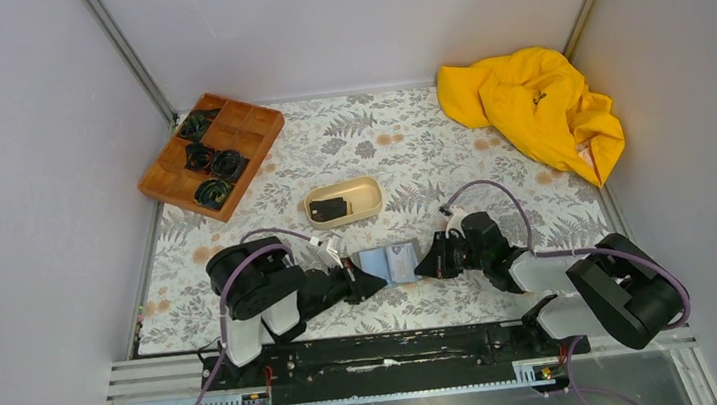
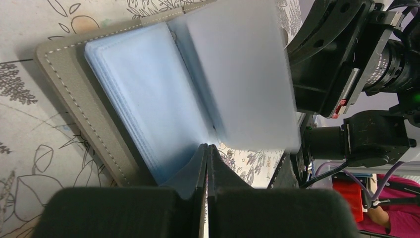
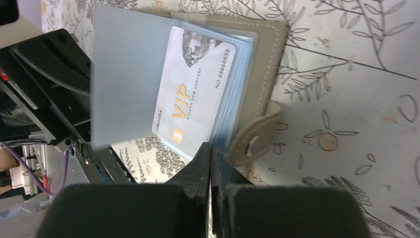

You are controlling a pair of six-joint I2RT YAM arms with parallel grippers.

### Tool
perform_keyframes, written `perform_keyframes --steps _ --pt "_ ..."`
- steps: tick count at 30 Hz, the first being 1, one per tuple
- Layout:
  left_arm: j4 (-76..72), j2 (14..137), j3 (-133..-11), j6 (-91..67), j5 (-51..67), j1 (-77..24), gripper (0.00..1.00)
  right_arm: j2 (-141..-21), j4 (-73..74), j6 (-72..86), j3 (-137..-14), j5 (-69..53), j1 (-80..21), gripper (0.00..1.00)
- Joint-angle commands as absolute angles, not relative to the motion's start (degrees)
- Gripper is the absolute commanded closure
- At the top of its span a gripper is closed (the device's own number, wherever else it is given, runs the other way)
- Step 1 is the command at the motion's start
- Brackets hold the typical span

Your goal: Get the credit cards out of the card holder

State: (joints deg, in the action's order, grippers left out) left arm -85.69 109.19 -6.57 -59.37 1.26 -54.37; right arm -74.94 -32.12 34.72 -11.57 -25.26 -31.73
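**Open holder lies between two shut grippers; VIP card faces the right one**

The table [image 1: 448,133] is covered by a leaf-print cloth. Well beyond the holder [image 1: 389,262], a yellow cloth [image 1: 536,108] is heaped to the right and a compartment tray [image 1: 249,134] with dark coils is set to the left. Just beyond the holder an oval tray [image 1: 372,195] is seen, with a dark card [image 1: 331,208] lying in it; that one is judged to be out already.

The holder is laid open on the table between the two arms. The left gripper [image 2: 206,148] is found at its left side and the right gripper [image 3: 209,148] at its right side. Both are seen with fingers pressed together; whether a thin sleeve edge is pinched by either cannot be told.

A VIP card [image 3: 195,94] is kept in a clear pocket of the half that faces the right gripper, straight ahead of the tips, with its near short end just beyond them. Its long axis is pointed away from that gripper at a slight slant. The right arm is therefore judged the nearer one for the pull.

From the left gripper the card is screened by a frosted sleeve page [image 2: 237,74] that stands up from the fold. A strap [image 3: 255,141] is curled just beside the right tips and could be caught instead of the card. No card can be made out in the blue sleeves facing the left gripper.
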Motion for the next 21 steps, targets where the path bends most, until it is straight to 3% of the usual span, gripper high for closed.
perform_keyframes --steps 1,21 --pt "-88.7 112.1 -5.6 -59.4 2.7 -53.8 1.0 -76.0 -36.0 35.5 -15.0 -27.2 -33.5 1.0" --pt "-90.5 106.8 -0.8 -60.3 3.2 -53.4 1.0 -80.1 -34.2 35.6 -21.9 -26.0 -37.6 1.0"
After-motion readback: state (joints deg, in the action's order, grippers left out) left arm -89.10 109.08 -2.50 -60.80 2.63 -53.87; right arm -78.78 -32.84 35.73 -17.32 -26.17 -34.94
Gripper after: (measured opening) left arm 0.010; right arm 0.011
